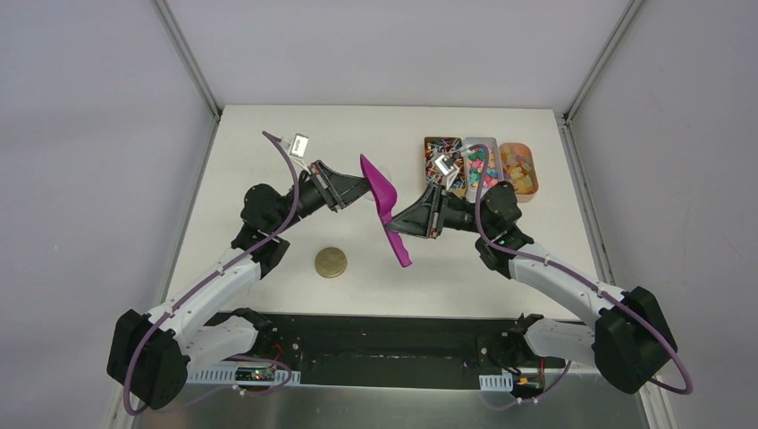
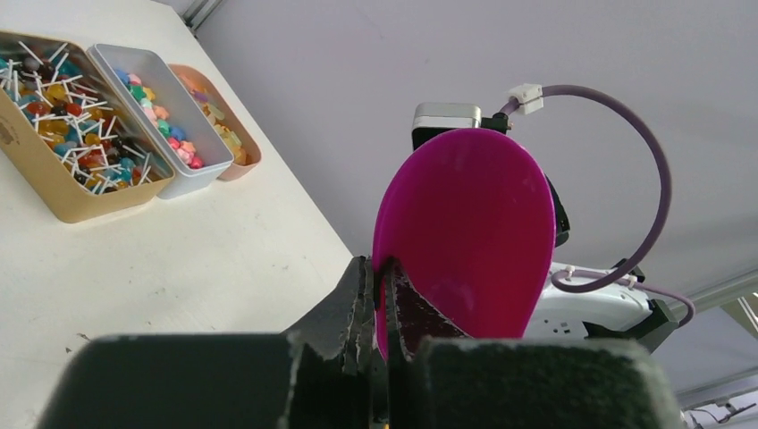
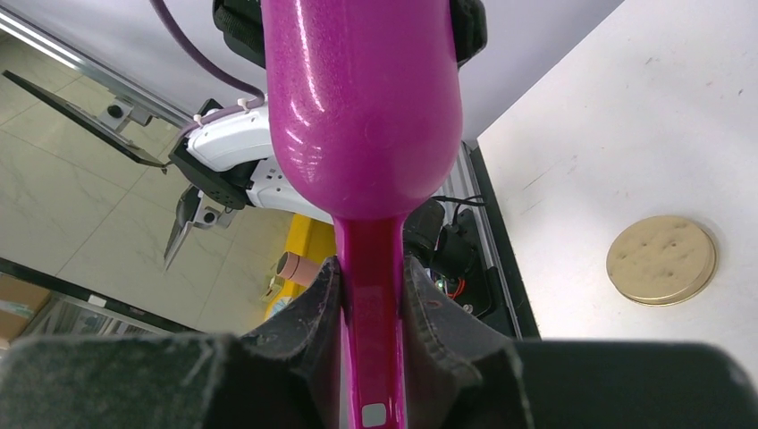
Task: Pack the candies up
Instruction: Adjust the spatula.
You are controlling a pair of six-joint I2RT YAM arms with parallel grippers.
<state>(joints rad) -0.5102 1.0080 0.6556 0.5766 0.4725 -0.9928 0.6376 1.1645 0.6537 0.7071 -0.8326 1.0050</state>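
Note:
The candies lie in three trays at the back right: mixed lollipops (image 1: 442,163) in a tan box (image 2: 54,192), pastel pieces (image 1: 480,166) in a white tub, orange ones (image 1: 519,172) in a pink tub. A magenta scoop (image 1: 384,204) hangs in the air left of them, held at both ends. My left gripper (image 2: 380,268) is shut on the rim of its bowl (image 2: 469,232). My right gripper (image 3: 371,268) is shut on its handle (image 3: 374,313), with the bowl's underside (image 3: 362,107) towards that camera. No candy shows inside the scoop.
A round gold lid (image 1: 331,262) lies flat on the white table (image 1: 268,143) near the front, below the scoop. The table's near edge meets a black base rail (image 1: 375,344). Grey walls close in the back and both sides.

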